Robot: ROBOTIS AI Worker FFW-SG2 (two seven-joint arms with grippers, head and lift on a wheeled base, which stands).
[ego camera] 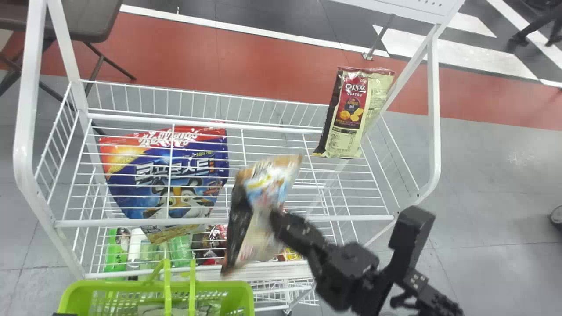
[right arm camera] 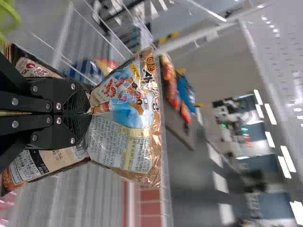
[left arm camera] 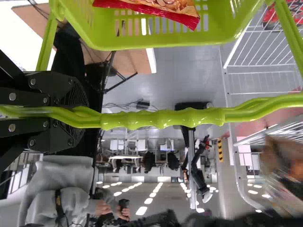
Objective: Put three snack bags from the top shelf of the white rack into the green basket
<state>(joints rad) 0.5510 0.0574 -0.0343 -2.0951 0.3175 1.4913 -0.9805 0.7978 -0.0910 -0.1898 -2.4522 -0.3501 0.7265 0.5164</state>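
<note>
At least one bag in, another in grip
A red-edged snack bag (left arm camera: 161,10) lies in the green basket (ego camera: 158,286), its handle (left arm camera: 163,118) clamped by the left gripper (left arm camera: 85,112); the right gripper (right arm camera: 90,113) pinches a blue-and-brown one (right arm camera: 130,118); the red-and-cream bag (ego camera: 351,112) probably remains.

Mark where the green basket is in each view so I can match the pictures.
Head view: the basket is at the lower left, on the near side of the white rack.
Left wrist view: the basket hangs below its handle, gripped by the left gripper.
Right wrist view: a green piece, probably the basket's, fills one corner.
Shared landmark: the white rack.
</note>
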